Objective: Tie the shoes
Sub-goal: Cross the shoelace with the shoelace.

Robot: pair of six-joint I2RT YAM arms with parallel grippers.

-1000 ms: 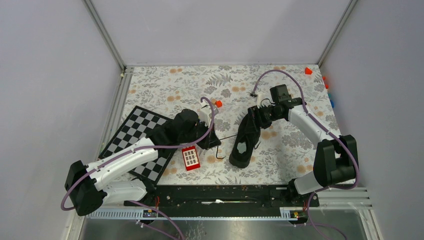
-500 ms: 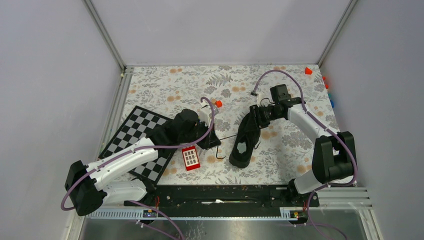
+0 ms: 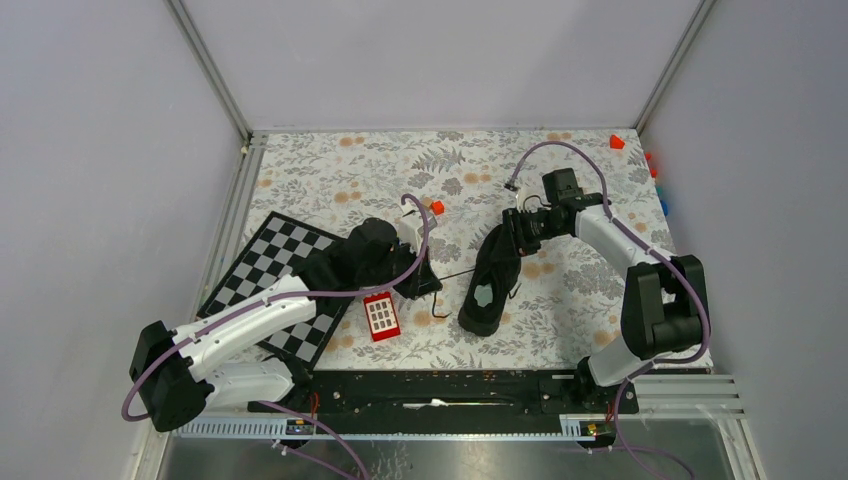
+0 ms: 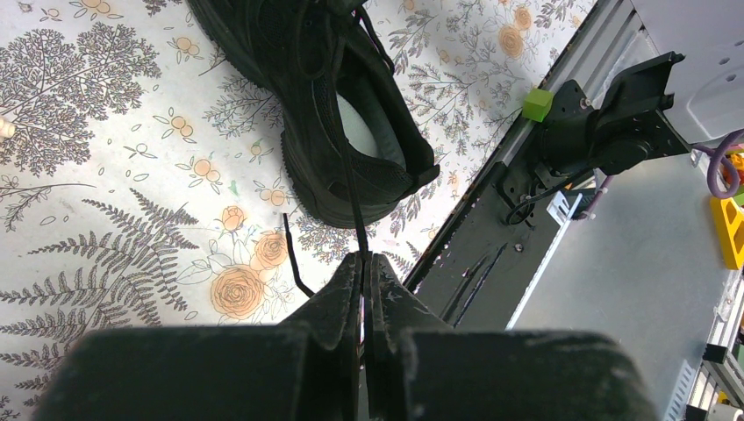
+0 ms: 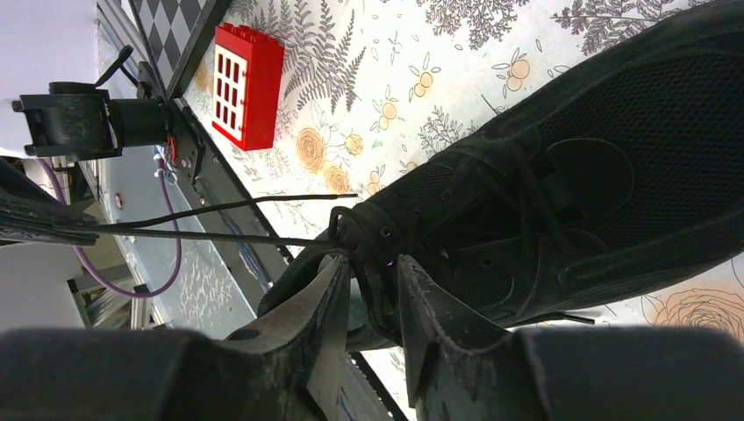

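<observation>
Shoe [image 3: 489,275]: upright on the floral table [image 3: 350,170], heel toward the arm bases. Left gripper [image 4: 364,267]: left of the shoe, fingers clenched on a lace [image 4: 359,239] drawn taut from it. Right gripper [image 5: 367,281]: at the shoe's laced front, fingers narrowly apart astride lace strands; whether they pinch cannot be told. Red block [image 3: 381,316]: left of the shoe, apart.

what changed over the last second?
The right elbow swung inward toward the shoe. The right gripper narrowed its jaws around the laces; grip unclear. The left gripper stayed shut on a taut lace. Shoe, red block and chessboard unmoved.
</observation>
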